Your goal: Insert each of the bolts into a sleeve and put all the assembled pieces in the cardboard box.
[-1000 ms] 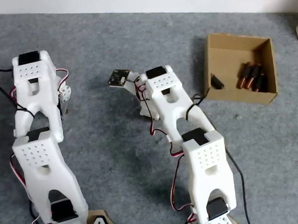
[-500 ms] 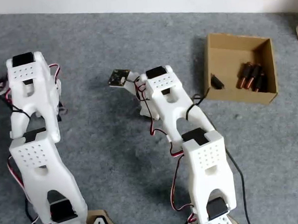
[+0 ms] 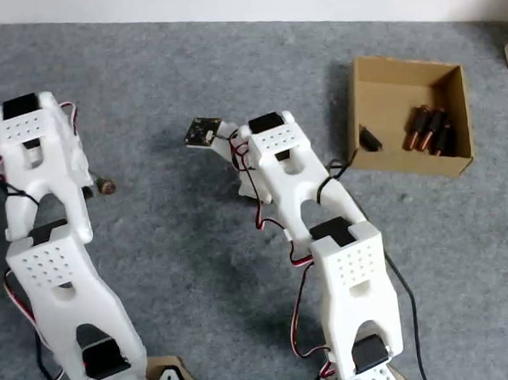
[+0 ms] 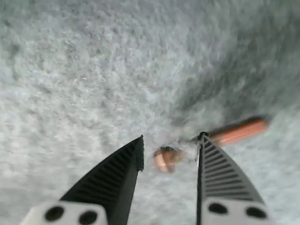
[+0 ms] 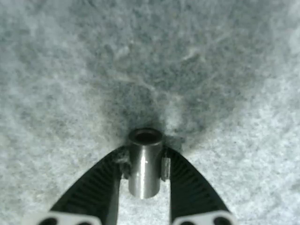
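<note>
A: Starting with the left tool [image 4: 171,140]. Spread or pressed together?

B: Spread, with a clear gap between the two dark fingers. Hangs low over the grey tabletop [image 4: 93,70] and grips nothing.

A: Anything under it?

B: A copper-coloured bolt [image 4: 164,158], lying flat on the tabletop and rather blurred. Shows one end in the gap between the fingertips, then passes behind one finger and comes out on its far side. Cannot tell whether touching that finger.

A: And from the high view?

B: Appears as a small brownish speck at the left of the frame, just beside the left arm [image 3: 39,159].

A: On to the right tool [image 5: 144,161].

B: Pinching a sleeve [image 5: 145,173] of grey metal between its fingers. Holds it lengthwise, hollow end past the fingertips and close over the tabletop, with a dark shadow right beyond. Cannot tell whether touching down.

A: Position of the right arm [image 3: 296,179]?

B: Middle of the high view, between the left arm and the cardboard box [image 3: 353,117].

A: And the box itself?

B: Upper right of the frame, open at the top. Holds several assembled pieces [image 3: 425,130], copper and dark, side by side in its right half. Also holds a small black piece [image 3: 369,139] near the left wall, apart from them. Sits well apart from the bolt.
</note>
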`<state>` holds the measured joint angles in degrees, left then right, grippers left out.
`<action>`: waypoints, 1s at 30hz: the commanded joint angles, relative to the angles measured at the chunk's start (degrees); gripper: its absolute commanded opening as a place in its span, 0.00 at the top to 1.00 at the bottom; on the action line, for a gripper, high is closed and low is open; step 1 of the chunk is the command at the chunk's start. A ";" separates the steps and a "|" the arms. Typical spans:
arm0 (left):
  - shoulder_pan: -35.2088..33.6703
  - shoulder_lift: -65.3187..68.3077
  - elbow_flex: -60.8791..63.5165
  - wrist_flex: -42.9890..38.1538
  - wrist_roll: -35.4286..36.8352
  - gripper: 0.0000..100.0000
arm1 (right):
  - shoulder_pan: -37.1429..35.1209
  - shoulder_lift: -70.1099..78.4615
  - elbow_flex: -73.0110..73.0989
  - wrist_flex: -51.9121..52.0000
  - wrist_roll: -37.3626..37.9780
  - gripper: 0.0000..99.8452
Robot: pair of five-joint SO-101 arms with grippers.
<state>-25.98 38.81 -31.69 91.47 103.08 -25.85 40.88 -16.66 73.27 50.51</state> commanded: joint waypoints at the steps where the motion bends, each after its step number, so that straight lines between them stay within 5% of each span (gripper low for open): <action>1: -0.57 0.66 -2.77 -3.60 4.04 0.82 | 0.31 0.92 2.15 0.04 -0.44 0.99; 8: -0.48 8.22 -3.03 -7.47 7.65 0.80 | 0.31 0.92 2.15 0.04 -0.44 0.99; 13: -0.48 7.08 -3.12 -7.65 13.71 0.70 | 0.31 0.92 2.15 0.04 -0.44 0.99; 24: -0.13 -0.84 -3.12 -3.60 13.89 0.70 | 0.31 0.92 2.15 0.04 -0.35 0.99; 30: 0.04 -2.86 -3.12 -4.04 22.33 0.70 | 0.31 0.92 2.15 0.04 -0.35 0.99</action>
<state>-26.15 40.48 -33.10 87.34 123.03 -25.85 40.88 -16.66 73.27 50.51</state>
